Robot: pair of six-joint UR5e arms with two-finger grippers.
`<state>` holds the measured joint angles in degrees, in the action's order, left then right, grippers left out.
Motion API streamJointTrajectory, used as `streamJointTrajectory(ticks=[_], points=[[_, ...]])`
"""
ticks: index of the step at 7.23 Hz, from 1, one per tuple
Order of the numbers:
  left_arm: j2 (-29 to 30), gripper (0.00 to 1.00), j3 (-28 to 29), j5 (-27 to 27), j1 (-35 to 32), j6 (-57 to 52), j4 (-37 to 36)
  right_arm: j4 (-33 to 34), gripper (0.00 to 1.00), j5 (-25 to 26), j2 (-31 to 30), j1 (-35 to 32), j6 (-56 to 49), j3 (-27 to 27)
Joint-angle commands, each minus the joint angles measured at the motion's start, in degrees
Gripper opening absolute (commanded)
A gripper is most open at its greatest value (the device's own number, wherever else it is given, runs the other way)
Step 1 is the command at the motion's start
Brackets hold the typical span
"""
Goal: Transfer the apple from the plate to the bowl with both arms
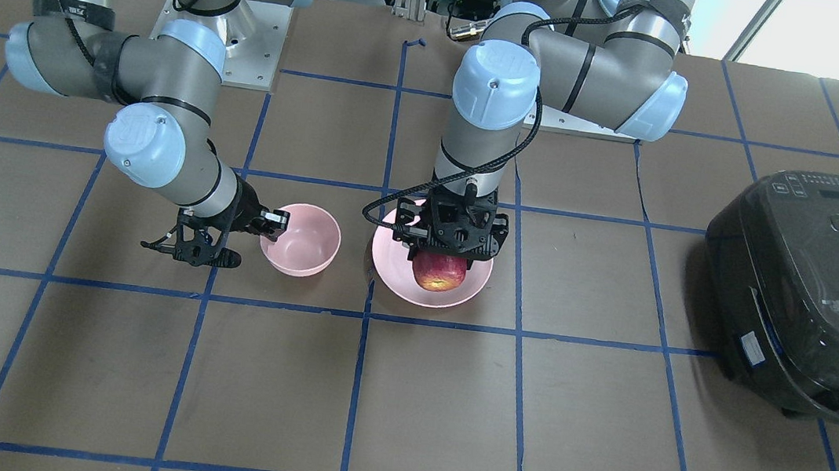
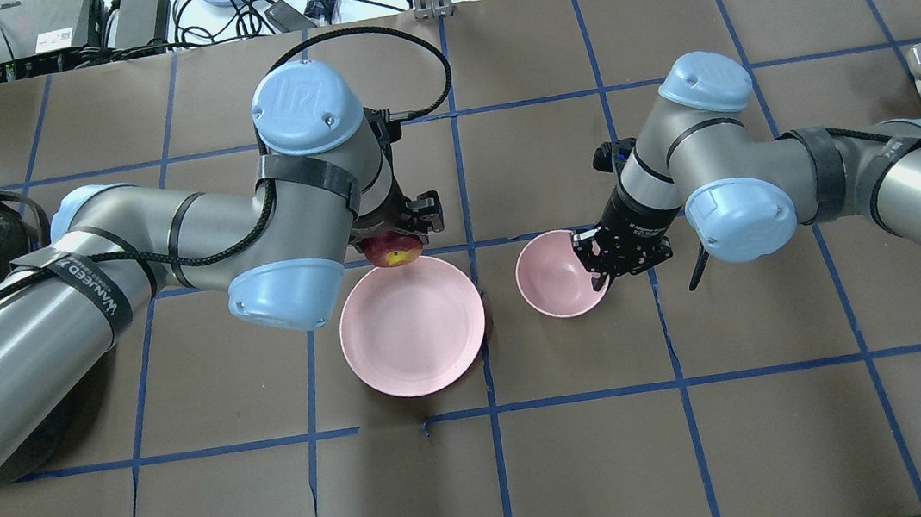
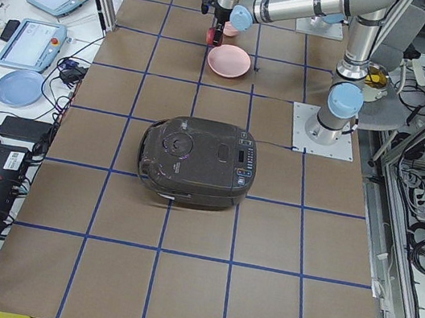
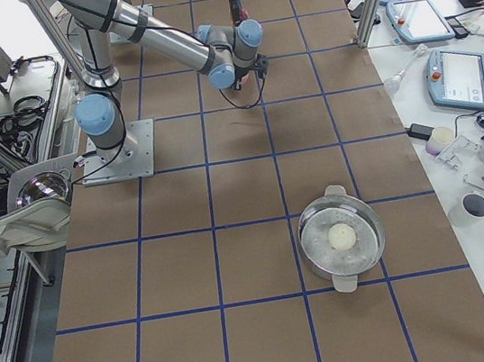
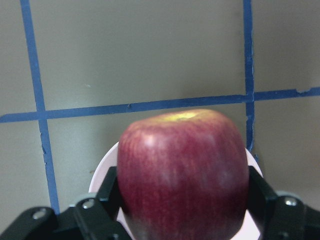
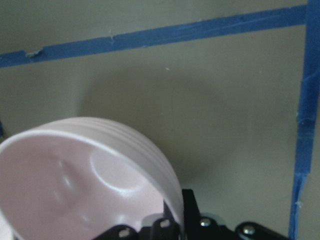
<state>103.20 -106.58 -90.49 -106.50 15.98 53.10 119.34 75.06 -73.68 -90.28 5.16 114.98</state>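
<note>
We see the left gripper [image 1: 442,259] pointing straight down, its jaws closed on the apple [image 1: 438,276]. One jaw presses each flank of the fruit, as the left wrist view shows plainly. The apple is dark red with a yellowish patch on top. It hangs in the air above the plate [image 2: 412,329] and does not touch it. In the wrist view the plate shows only as a pale disc beneath the fruit. The plate lies flat on the brown worktop [image 1: 400,407] and holds nothing else.

Just beside the plate, on the robot's right and with a narrow gap between them, stands the bowl [image 2: 556,275]. The right gripper [image 2: 598,267] comes in low from that side, and its jaws are clamped on the bowl's near wall. One jaw is inside the rim and one outside (the right wrist view shows the pink wall running down between them). The bowl's hollow holds nothing but that jaw tip.

Blue tape lines [image 1: 371,315] divide the worktop into squares. Well apart from the dishes, at the robot's left end, sits a dark rice cooker [image 1: 815,296] with its lid down. At the opposite end stands a metal pot [image 4: 342,239] with something pale and round in it.
</note>
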Motion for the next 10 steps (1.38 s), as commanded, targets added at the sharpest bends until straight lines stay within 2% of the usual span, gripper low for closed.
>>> streamJointTrajectory(ticks=[1,2,3,4,5,6,7,10], points=[[0.68,0.25,0.14,0.48,-1.59,5.77,-0.02,0.63,1.0,0.87,-0.67,-0.07,0.47,-1.24],[1.47,0.25,1.71,0.75,-4.39,10.95,0.07,-0.67,1.0,1.14,-1.2,0.98,0.38,-4.55],[2.26,0.25,4.42,1.19,-7.46,17.53,0.59,-6.08,1.0,5.58,-2.51,2.99,-0.49,-8.5],[3.57,0.25,6.1,2.93,-10.28,24.04,0.77,-9.79,1.0,8.14,-3.31,6.4,-4.41,-10.2],[5.24,0.25,7.42,4.95,-13.26,29.15,0.51,-10.09,1.0,10.0,-5.05,10.35,-10.11,-10.3],[7.69,0.25,9.61,5.14,-15.38,33.72,0.33,-13.22,1.0,10.8,-8.03,12.74,-10.95,-10.3],[10.24,0.25,10.76,5.06,-16.88,34.73,0.07,-16.56,1.0,10.98,-10.76,12.94,-11.31,-10.74],[15.61,0.26,11.74,5.15,-17.94,35.0,-3.53,-17.74,1.0,11.42,-10.78,13.29,-11.31,-10.21]])
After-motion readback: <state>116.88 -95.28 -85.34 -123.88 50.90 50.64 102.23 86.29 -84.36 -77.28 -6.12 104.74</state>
